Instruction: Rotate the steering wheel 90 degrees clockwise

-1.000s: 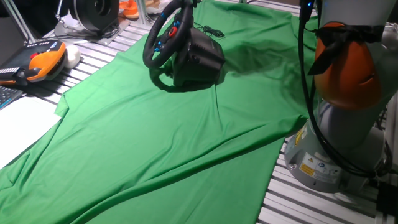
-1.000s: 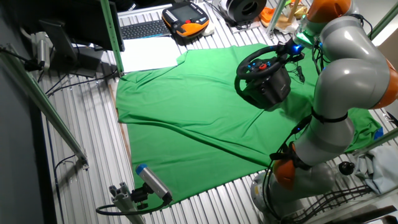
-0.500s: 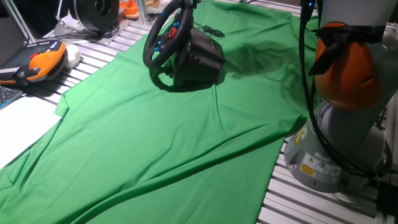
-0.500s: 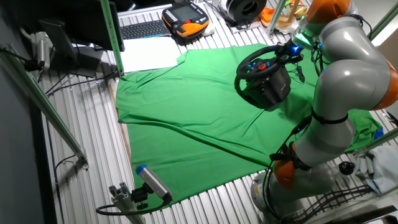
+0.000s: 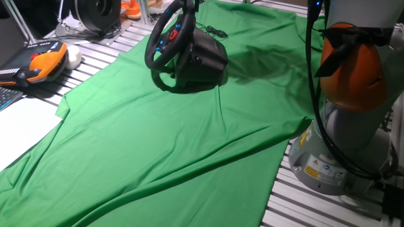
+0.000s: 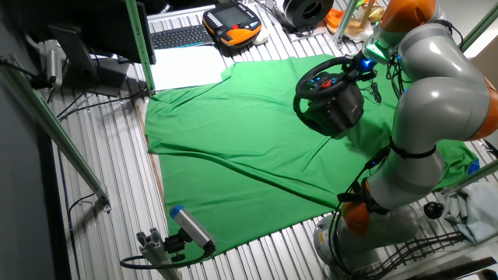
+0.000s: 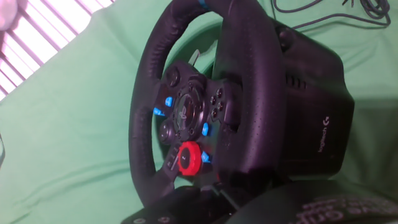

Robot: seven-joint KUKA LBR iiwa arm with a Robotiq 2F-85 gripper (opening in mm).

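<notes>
The black steering wheel [image 5: 165, 36] stands tilted on its bulky black box base [image 5: 203, 58] at the far end of the green cloth [image 5: 158, 139]. It also shows in the other fixed view [image 6: 325, 80]. My gripper [image 6: 360, 65] is at the wheel's upper rim, by the hub side; in the one fixed view only its tip [image 5: 189, 4] shows at the top edge. The hand view is filled by the wheel [image 7: 152, 93], its red and blue hub buttons [image 7: 189, 158] and the base [image 7: 311, 106]. The fingers do not show clearly, so I cannot tell their state.
An orange-and-black teach pendant [image 5: 41, 63] and a round black-and-silver disc device [image 5: 95, 14] lie beyond the cloth's left edge. A keyboard [image 6: 179, 35] and white sheet [image 6: 187, 68] are near them. The arm's base [image 5: 341, 145] stands at the right. A cable [image 7: 323, 12] runs behind the wheel base.
My arm's upper links and hand have shifted slightly toward the wheel's rim. The wheel has turned slightly; its base looks unmoved.
</notes>
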